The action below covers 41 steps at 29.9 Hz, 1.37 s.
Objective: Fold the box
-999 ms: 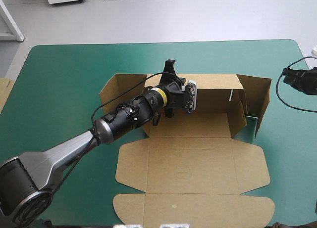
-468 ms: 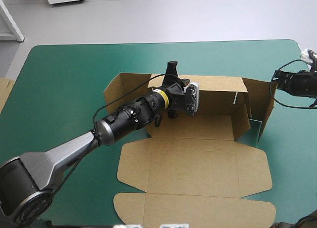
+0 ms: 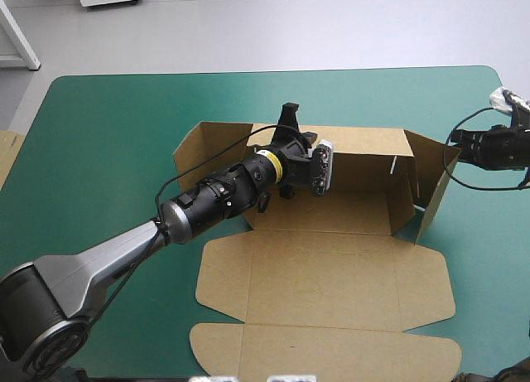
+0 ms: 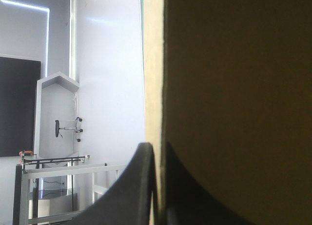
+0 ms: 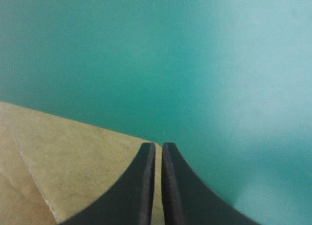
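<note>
Your box (image 3: 331,266) lies in the middle of the bench (image 3: 108,133), on the teal-green cover. Its lid panels lie flat toward the near edge and its rear wall (image 3: 364,154) is raised. Your left end effector (image 3: 289,114) is clamped on that wall's top edge; its wrist view shows the board pinched between the black fingers (image 4: 136,186). The change is on the right: your right end effector (image 3: 456,139) has come in from the bench's right edge and now sits at the outer corner of the right end flap (image 3: 431,175), clenched with nothing visible in its grip. The flap, splayed outward earlier, has swung inward and stands steeper. I judge you are folding the end flap inward, ready for tucking
</note>
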Available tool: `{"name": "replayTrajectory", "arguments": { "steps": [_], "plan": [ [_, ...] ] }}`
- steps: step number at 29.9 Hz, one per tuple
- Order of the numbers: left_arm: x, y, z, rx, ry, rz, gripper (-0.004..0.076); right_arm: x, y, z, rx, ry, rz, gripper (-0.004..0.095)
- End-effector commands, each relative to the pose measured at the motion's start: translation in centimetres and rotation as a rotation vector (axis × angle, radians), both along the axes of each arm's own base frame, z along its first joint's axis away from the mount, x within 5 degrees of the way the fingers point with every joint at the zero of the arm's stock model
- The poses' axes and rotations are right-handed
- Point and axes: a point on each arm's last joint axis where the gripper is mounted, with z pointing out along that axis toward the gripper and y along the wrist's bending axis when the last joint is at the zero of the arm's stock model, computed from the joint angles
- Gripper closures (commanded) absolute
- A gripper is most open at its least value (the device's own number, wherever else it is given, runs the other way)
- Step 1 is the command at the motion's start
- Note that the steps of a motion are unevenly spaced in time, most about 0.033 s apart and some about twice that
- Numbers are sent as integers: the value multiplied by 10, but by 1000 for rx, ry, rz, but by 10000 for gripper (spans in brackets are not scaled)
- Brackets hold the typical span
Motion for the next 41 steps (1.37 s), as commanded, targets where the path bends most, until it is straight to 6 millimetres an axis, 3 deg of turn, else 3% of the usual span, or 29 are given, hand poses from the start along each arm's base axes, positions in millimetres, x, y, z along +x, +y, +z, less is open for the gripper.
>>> {"name": "replayTrajectory", "arguments": {
  "steps": [1,15,21,34,38,41],
  "plan": [
    [-7,-1,13,-55,5,1,734,-10,8,27,4,-78,45,856],
    [-2,-5,1,-21,19,2,734,-31,24,12,28,-129,128,854],
    [-2,-5,1,-22,21,3,734,-37,28,4,35,-152,152,767],
    [-3,-5,0,-30,31,7,734,-54,45,17,10,-295,372,755],
    [-3,-5,0,-33,34,9,734,-54,58,12,-38,-264,456,654],
    [-3,-5,0,-33,34,9,734,-54,73,7,-86,-232,545,520]
  ]
}}
